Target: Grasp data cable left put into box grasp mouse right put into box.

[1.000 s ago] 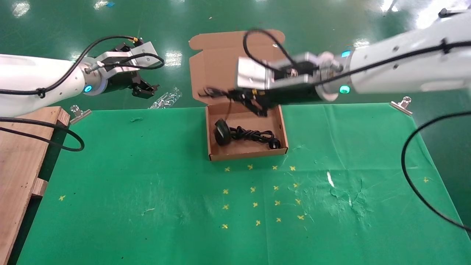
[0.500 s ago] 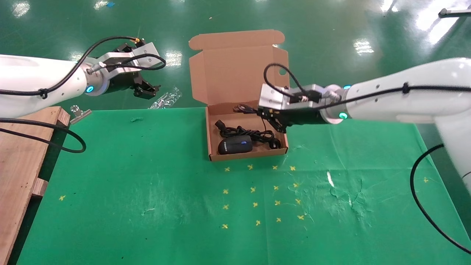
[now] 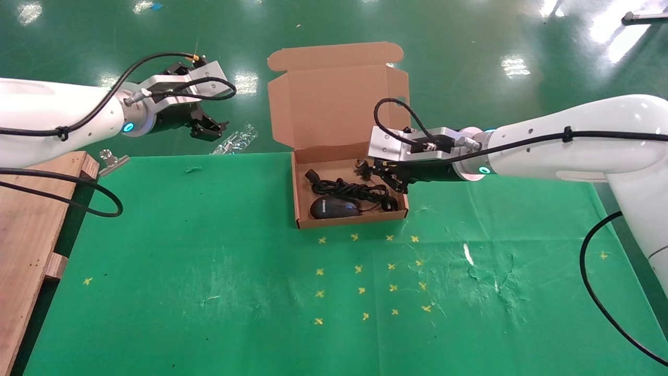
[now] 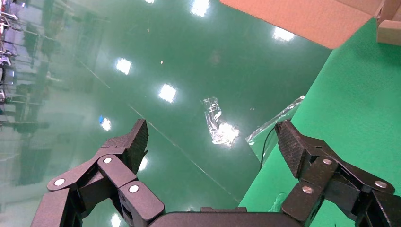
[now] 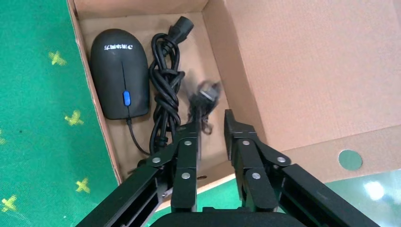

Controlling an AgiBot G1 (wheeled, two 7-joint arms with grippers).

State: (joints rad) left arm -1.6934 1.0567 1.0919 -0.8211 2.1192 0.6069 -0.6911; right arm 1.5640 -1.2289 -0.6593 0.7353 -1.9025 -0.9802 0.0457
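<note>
The brown box (image 3: 350, 221) stands open at the table's far middle, its lid (image 3: 334, 99) upright. The black mouse (image 3: 335, 207) lies in its front left part, and it also shows in the right wrist view (image 5: 118, 71). The bundled data cable (image 3: 350, 189) lies beside it in the box (image 5: 165, 94). My right gripper (image 3: 383, 175) hovers over the box's right side, barely open (image 5: 210, 120). The mouse's thin wire coil (image 5: 204, 92) shows blurred just beyond its fingertips. My left gripper (image 3: 209, 128) is open and empty, over the floor off the table's far left (image 4: 213, 137).
A clear plastic wrapper (image 3: 235, 141) lies at the table's far edge near the left gripper. A wooden pallet (image 3: 31, 235) stands at the left. Metal clips (image 3: 112, 159) (image 3: 571, 148) pin the green cloth. Yellow crosses mark the cloth in front of the box.
The right gripper came down and rightward over the box. The mouse, dangling by its wire a second ago, now lies flat in the box. The wire coil has left the fingers. The left arm has not moved.
</note>
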